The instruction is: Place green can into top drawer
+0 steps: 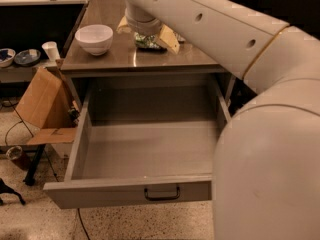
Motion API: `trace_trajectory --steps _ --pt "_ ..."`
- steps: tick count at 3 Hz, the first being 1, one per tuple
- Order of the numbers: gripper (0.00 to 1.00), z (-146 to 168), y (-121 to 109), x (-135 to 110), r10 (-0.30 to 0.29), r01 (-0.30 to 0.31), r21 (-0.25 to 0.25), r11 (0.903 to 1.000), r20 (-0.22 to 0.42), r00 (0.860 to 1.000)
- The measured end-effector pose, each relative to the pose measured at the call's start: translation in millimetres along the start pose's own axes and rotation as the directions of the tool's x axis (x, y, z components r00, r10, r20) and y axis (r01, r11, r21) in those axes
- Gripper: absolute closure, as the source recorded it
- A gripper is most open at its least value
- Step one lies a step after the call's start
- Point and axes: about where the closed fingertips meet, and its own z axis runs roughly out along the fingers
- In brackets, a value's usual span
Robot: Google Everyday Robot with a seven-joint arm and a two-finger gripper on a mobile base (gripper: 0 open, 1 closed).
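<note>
The green can (145, 42) lies on the brown countertop (105, 59) behind the open top drawer (100, 193). My gripper (148, 40) is open above the can, under the arm's wrist, and the can's dark-green and white wrap shows just below it. The grey drawer is pulled fully out, its inside (150, 146) holds nothing, and its dark bar handle (161, 193) is on the front panel. The arm hides the counter's right part.
A white bowl (94, 38) stands on the counter left of the can. A cardboard box (42, 104) leans beside the drawer's left wall. A white cup (51, 50) and small dishes (15, 57) sit on a low shelf at far left. My arm fills the right side.
</note>
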Motion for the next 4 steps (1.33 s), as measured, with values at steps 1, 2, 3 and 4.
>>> trace_trajectory --steps 1,2,3,4 --pt "0.00 25 -10 24 -0.024 0.024 -0.007 0.9997 -0.023 0.999" --pt "0.00 34 -33 44 -0.054 0.055 0.016 0.9984 -0.060 0.997" --pt "0.00 43 -53 55 -0.095 0.096 0.011 0.9953 -0.082 0.992" --pt "0.00 61 -62 62 -0.141 0.138 -0.035 0.9898 -0.092 0.986"
